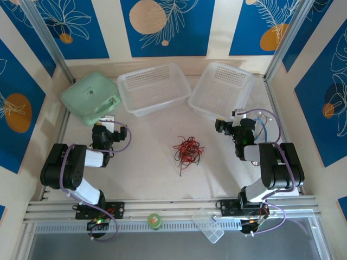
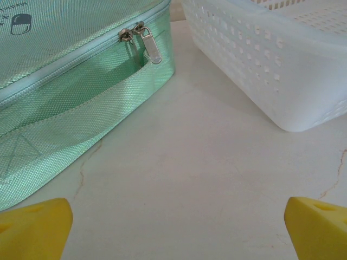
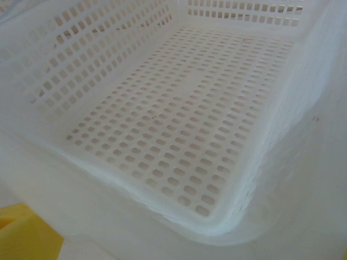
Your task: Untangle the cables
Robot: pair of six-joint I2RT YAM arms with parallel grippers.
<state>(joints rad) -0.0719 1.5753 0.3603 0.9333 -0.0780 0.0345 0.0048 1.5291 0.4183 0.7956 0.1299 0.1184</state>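
- Wide-open jaws on the left gripper (image 2: 174, 230), with nothing between the yellow fingertips (image 2: 32, 227); low over bare table (image 2: 190, 162), facing the green zipped bag (image 2: 70, 81) and, just beside it on the right, a white basket (image 2: 282, 70).
- Wide-open jaws on the right gripper (image 1: 222, 125) as well, with nothing held; close to the second white basket (image 3: 108, 65), looking down into its perforated floor.
- Red and black tangle of the cables (image 1: 187, 150) in the middle of the table, well apart from both grippers, on the near side of the two baskets.
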